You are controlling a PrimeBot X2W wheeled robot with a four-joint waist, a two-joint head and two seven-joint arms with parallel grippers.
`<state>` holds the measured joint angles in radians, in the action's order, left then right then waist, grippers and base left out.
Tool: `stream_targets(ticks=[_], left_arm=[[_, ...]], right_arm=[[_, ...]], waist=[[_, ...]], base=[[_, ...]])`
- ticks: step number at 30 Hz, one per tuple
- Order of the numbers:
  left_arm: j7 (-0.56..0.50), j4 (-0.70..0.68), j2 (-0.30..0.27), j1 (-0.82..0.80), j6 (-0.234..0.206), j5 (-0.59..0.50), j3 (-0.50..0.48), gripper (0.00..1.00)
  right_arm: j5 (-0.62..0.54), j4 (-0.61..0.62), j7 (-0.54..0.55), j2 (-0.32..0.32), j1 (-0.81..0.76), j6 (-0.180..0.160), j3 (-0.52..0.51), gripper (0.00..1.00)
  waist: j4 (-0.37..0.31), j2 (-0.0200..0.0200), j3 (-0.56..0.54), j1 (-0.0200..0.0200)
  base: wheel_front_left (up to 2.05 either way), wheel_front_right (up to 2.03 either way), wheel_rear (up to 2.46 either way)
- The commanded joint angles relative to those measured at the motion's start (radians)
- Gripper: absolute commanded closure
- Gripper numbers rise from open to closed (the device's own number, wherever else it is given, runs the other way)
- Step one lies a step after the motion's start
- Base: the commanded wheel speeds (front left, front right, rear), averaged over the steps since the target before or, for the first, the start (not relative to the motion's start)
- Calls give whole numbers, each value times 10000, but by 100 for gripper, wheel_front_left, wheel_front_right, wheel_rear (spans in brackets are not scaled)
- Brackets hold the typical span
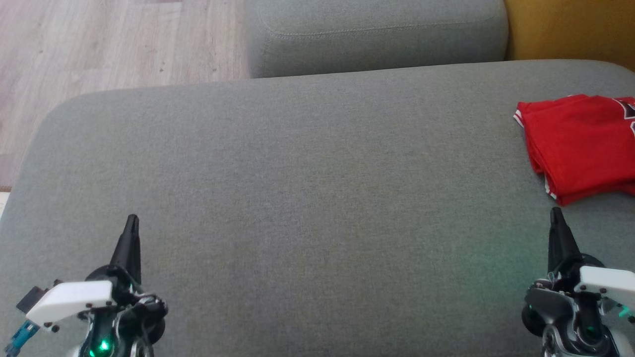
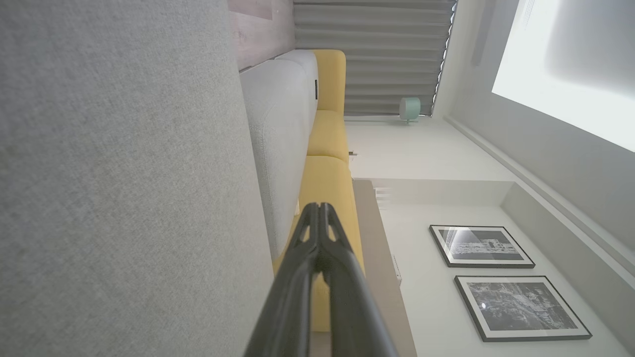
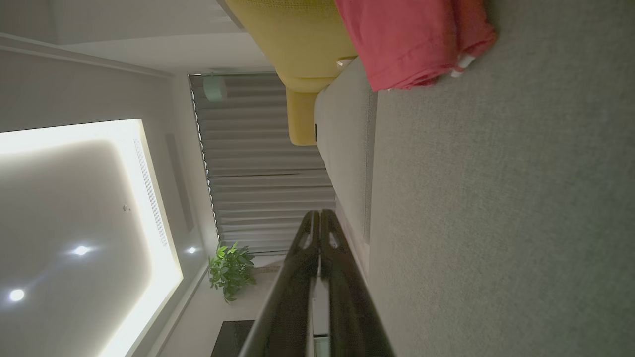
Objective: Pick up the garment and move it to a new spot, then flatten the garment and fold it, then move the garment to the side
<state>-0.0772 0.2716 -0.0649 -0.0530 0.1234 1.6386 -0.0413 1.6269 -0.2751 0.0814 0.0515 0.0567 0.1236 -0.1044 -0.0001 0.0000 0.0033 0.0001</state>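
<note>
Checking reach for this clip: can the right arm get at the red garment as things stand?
Probably yes: the right end effector sits shut just short of the red garment, only bare grey cushion between them.

Garment (image 1: pixel 580 144): red jersey, white-trimmed edges. Folded into a compact stack. Lies flat at the cushion's right side.

This is the living room of a home. A broad grey sofa cushion (image 1: pixel 297 173) fills the foreground, with a second grey cushion (image 1: pixel 372 34) behind it and a yellow sofa section (image 2: pixel 327 183) alongside. The floor (image 1: pixel 119 44) is pale wood plank. Long grey curtains (image 3: pixel 268 163) hang across the far wall, two framed black-and-white pictures (image 2: pixel 480 246) are mounted on a white wall, and a potted plant (image 3: pixel 229 270) stands near the curtains. Small recessed lights (image 3: pixel 81 250) shine from the ceiling. A folded red garment (image 1: pixel 580 144) lies on the cushion.
</note>
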Motion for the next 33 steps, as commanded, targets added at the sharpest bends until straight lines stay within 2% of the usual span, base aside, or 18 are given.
stream_targets(ticks=[1, 33], left_arm=[[-50, -283, -132, -518, 73, 22, -338, 100], [-149, -276, -45, -527, 73, -81, -461, 100]], right_arm=[[46, 319, 97, 188, 487, 71, 182, 100], [-32, 313, 172, 121, 495, 71, 88, 100]], waist=[[1, 0, -1, -1], [1, 0, -2, -1]], base=[[0, 0, 0], [0, 0, 0]])
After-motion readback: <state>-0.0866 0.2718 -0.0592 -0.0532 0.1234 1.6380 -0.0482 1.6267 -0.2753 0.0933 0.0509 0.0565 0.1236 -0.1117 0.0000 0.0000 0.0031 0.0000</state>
